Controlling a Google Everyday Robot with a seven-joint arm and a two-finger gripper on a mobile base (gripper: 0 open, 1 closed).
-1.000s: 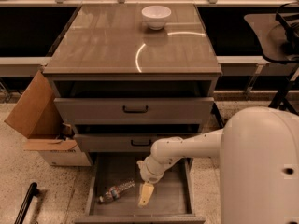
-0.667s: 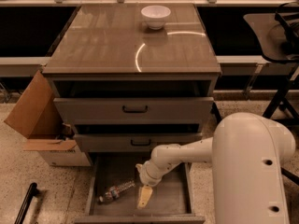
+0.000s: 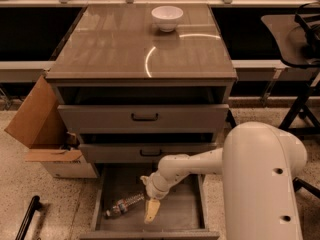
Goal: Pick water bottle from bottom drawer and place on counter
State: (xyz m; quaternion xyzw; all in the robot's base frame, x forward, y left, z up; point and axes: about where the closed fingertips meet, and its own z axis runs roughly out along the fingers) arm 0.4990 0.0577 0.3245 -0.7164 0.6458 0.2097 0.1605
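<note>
We are at the reach: our tool point(image 3: 151, 210) hangs in the bottom drawer point(image 3: 182, 211), just right of the lying water bottle point(image 3: 124, 205). Whether it is spread or pressed together, we cannot tell. The next move calls for shifting left to grasp the bottle.

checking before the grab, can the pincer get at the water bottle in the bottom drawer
Probably yes: the pincer hangs inside the open bottom drawer beside the water bottle lying on its floor, nothing between them.

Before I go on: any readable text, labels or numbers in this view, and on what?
No text can be read anywhere.
Small clear plastic water bottle in the grey-brown bottom drawer: label band too blurred to read.
The gripper hangs in that drawer, close beside the bottle.
</note>
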